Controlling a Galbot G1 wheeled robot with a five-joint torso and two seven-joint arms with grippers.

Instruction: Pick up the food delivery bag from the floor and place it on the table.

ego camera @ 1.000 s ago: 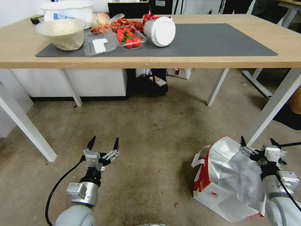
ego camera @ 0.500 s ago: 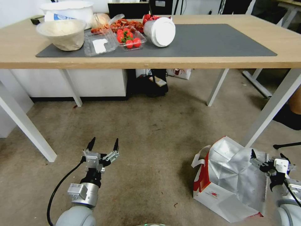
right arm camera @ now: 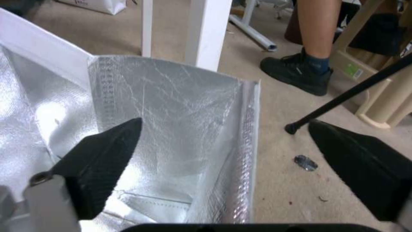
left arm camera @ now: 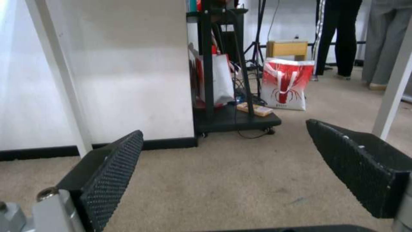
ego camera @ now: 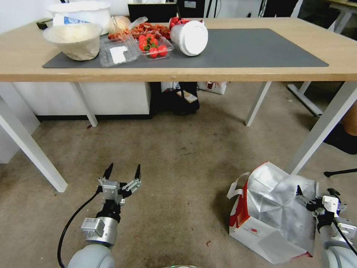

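While the food delivery bag [ego camera: 273,217] sits on the floor [ego camera: 178,167], the right tool [ego camera: 314,195] straddles its foil rim, fingers spread; the left tool [ego camera: 122,172] hangs spread, well apart.

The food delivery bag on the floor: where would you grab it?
Probably the upright foil-lined wall of the food delivery bag, from above. Its mouth gapes open, and the open right gripper straddles that edge, one finger inside and one outside.
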